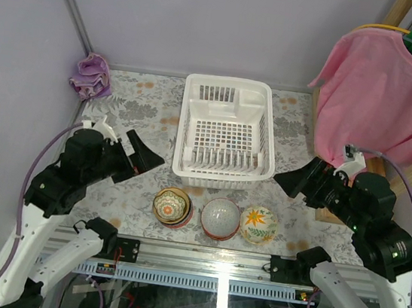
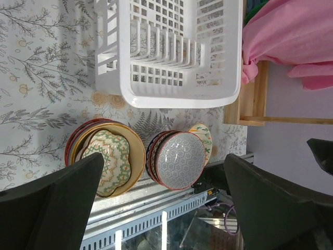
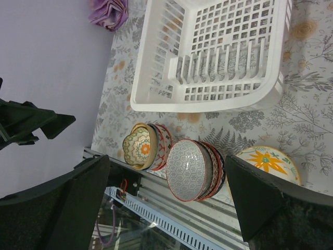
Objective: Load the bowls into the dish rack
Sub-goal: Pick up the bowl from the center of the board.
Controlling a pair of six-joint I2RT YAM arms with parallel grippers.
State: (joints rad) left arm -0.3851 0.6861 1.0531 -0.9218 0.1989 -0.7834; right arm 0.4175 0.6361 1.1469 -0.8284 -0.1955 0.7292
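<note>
Flanking rack (image 1: 187,121) at 8 and 4 o'clock with left gripper (image 1: 140,162) and right gripper (image 1: 294,179) spread wide, seemingly ready for bowls (image 1: 220,217) stacked at 6.

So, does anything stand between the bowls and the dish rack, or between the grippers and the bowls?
Nothing visible. The bowls sit in front of the dish rack with only bare tablecloth between, and the open left gripper and right gripper have clear approaches.

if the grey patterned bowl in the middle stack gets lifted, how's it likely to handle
The grey patterned bowl looks glazed, so it is probably rigid, slippery and chippable. It sits nested in other bowls, so those may shift with it.
</note>
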